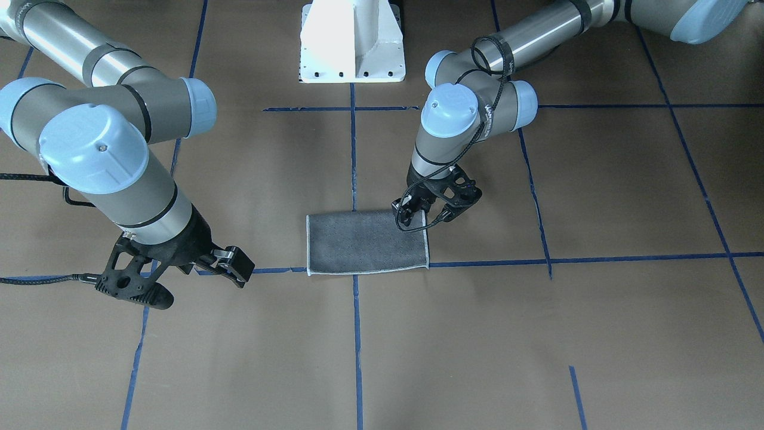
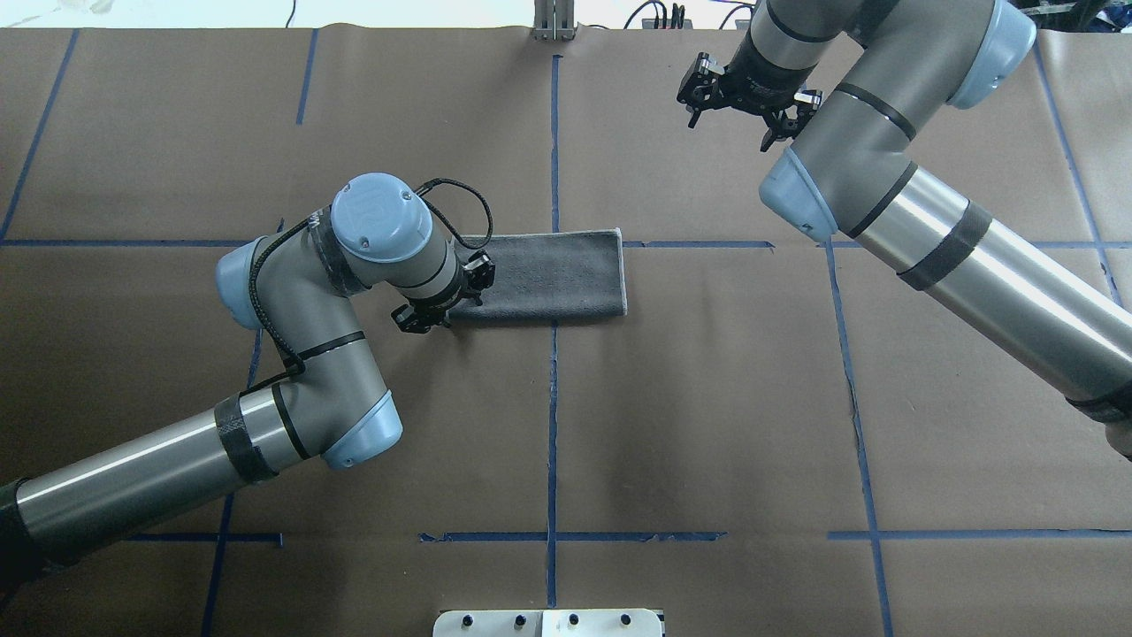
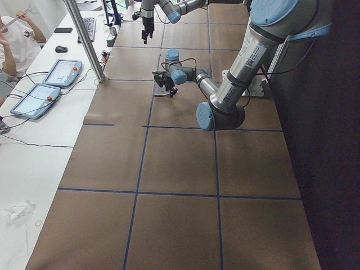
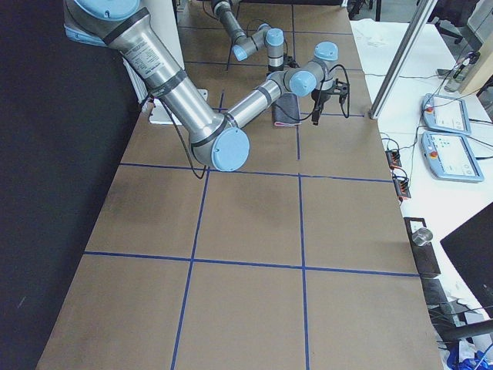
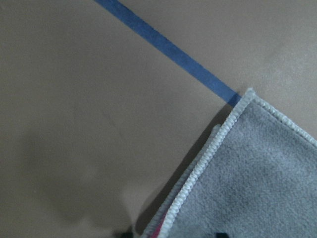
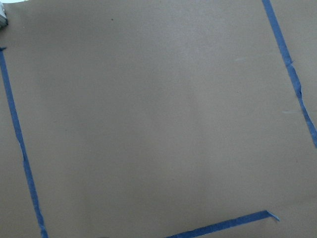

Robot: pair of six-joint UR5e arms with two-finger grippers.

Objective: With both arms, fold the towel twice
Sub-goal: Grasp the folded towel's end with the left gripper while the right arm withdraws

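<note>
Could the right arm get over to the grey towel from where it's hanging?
Probably yes. Only bare table paper lies between the open right gripper and the towel's nearer short edge; the left gripper sits at the opposite end, out of its way.

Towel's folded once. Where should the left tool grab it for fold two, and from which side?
Take the towel by its short stitched edge, at the end by the left tool, coming in low from the robot's left. It lies flat, but both layers end there, slightly lifted, so a finger can probably slip under.
</note>
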